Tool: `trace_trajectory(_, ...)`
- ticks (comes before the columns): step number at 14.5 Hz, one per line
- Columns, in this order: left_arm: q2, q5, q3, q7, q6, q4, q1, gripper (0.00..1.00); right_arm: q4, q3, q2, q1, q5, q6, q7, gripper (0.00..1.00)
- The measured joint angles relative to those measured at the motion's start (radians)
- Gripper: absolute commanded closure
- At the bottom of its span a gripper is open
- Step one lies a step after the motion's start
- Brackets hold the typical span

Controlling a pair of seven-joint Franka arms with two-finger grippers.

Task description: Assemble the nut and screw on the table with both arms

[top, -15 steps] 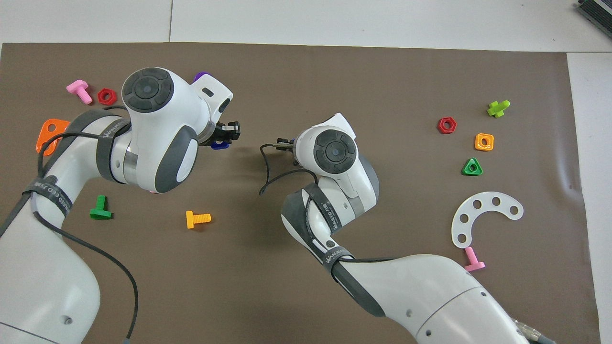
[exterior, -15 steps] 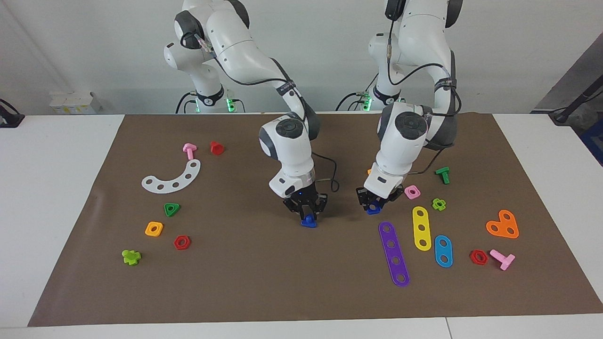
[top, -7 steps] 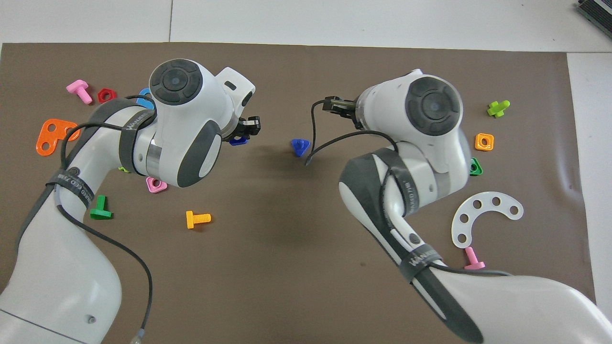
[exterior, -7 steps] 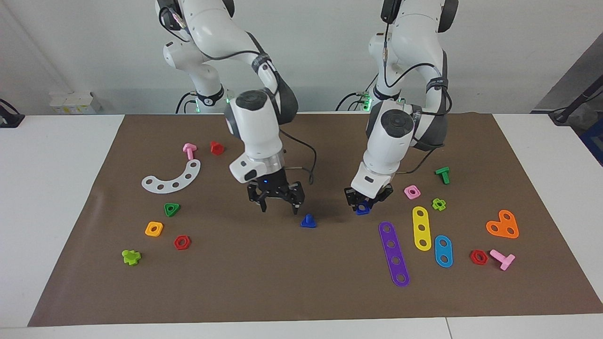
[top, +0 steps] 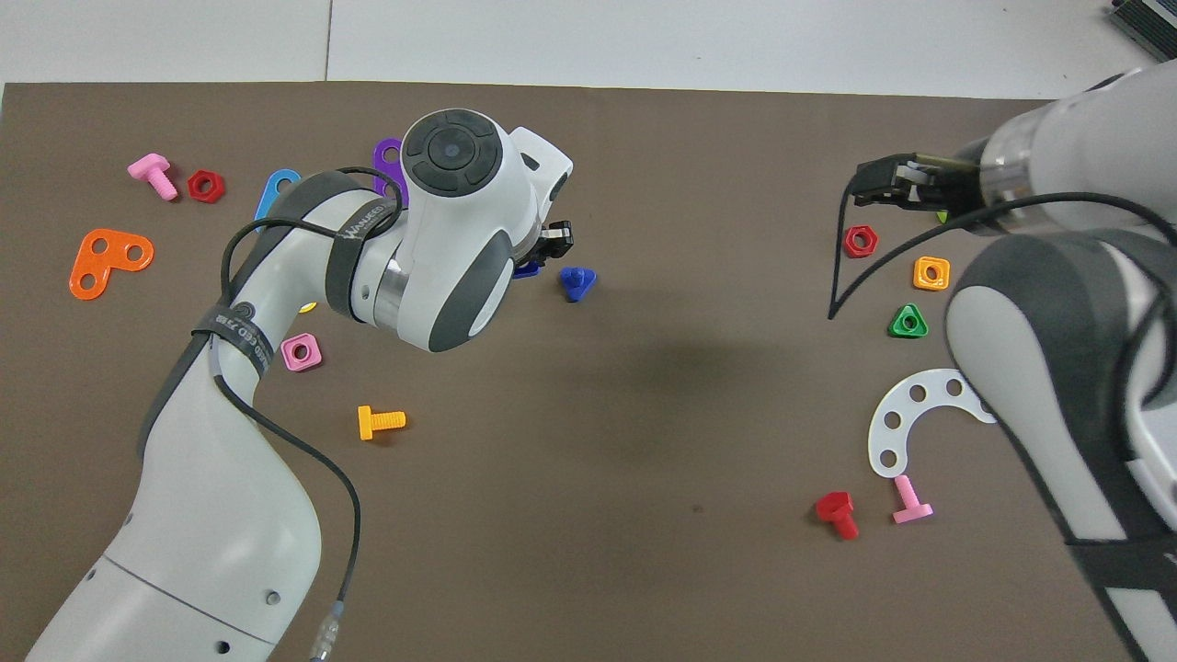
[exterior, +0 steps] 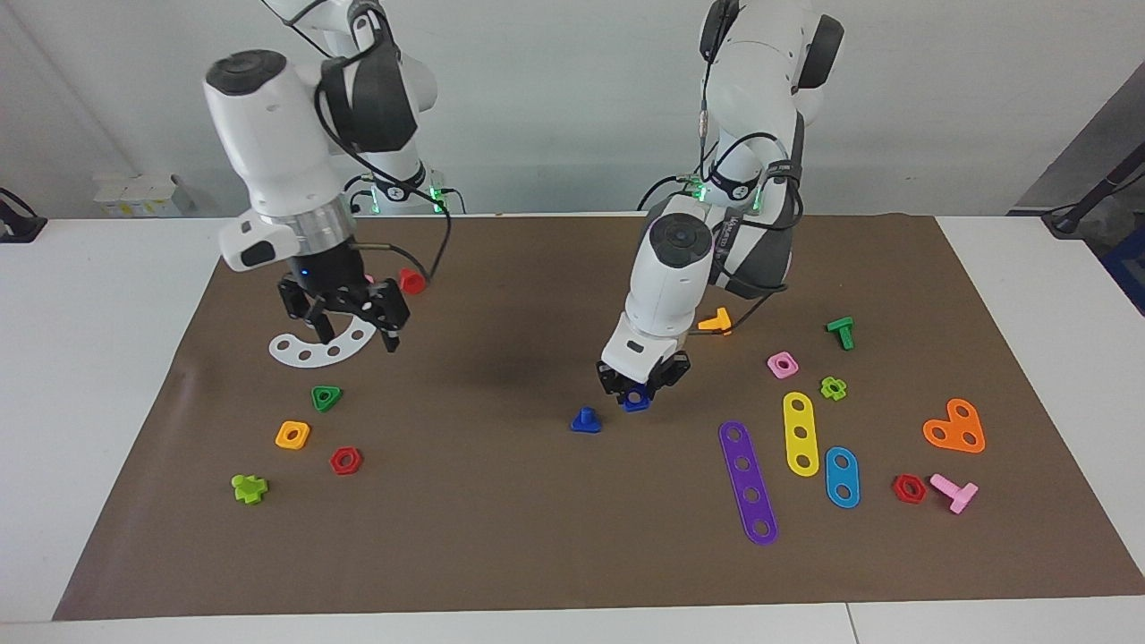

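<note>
The dark-blue screw (exterior: 585, 420) stands on its triangular head, stem up, on the brown mat (exterior: 501, 537) in the middle of the table; it also shows in the overhead view (top: 577, 280). My left gripper (exterior: 640, 391) is shut on the dark-blue square nut (exterior: 637, 401) and holds it low over the mat, just beside the screw toward the left arm's end. In the overhead view the left gripper (top: 552, 244) hides most of the nut (top: 527, 270). My right gripper (exterior: 351, 333) is open and empty, raised over the mat by the white curved plate (exterior: 326, 344).
A green triangular nut (exterior: 326, 397), an orange square nut (exterior: 292, 435) and a red hexagonal nut (exterior: 345, 461) lie toward the right arm's end. A purple strip (exterior: 748, 483), a yellow strip (exterior: 801, 433), a pink square nut (exterior: 783, 364) and an orange screw (exterior: 716, 320) lie toward the left arm's end.
My right gripper let go of the screw, rose and swung away toward the right arm's end. My left gripper moved with the nut closer to the screw.
</note>
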Motion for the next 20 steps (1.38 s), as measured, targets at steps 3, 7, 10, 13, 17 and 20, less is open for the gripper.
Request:
trace_trajectory(3, 0.033, 0.0, 0.0, -0.01, 0.0, 0.049, -0.018, 0.68, 0.013, -0.001, -0.092, -0.076, 0.0, -0.177, -0.084, 0.0)
trace_trajectory(7, 0.05, 0.0, -0.002, -0.011, 0.006, 0.067, -0.046, 0.68, 0.05, -0.003, -0.138, -0.116, -0.008, -0.317, -0.16, 0.0)
trace_trajectory(10, 0.076, 0.0, -0.002, -0.012, 0.022, 0.067, -0.071, 0.68, 0.04, -0.003, -0.137, -0.12, -0.015, -0.323, -0.161, 0.0)
trace_trajectory(13, 0.1, 0.0, -0.002, -0.012, 0.025, 0.067, -0.082, 0.69, 0.03, -0.003, -0.137, -0.12, -0.016, -0.339, -0.161, 0.0)
trace_trajectory(17, 0.104, 0.0, -0.002, -0.012, 0.028, 0.07, -0.085, 0.7, 0.024, -0.003, -0.137, -0.12, -0.016, -0.344, -0.161, 0.0)
trace_trajectory(20, 0.104, 0.0, -0.002, -0.012, 0.028, 0.07, -0.085, 0.7, 0.023, -0.003, -0.137, -0.12, -0.016, -0.344, -0.161, 0.0)
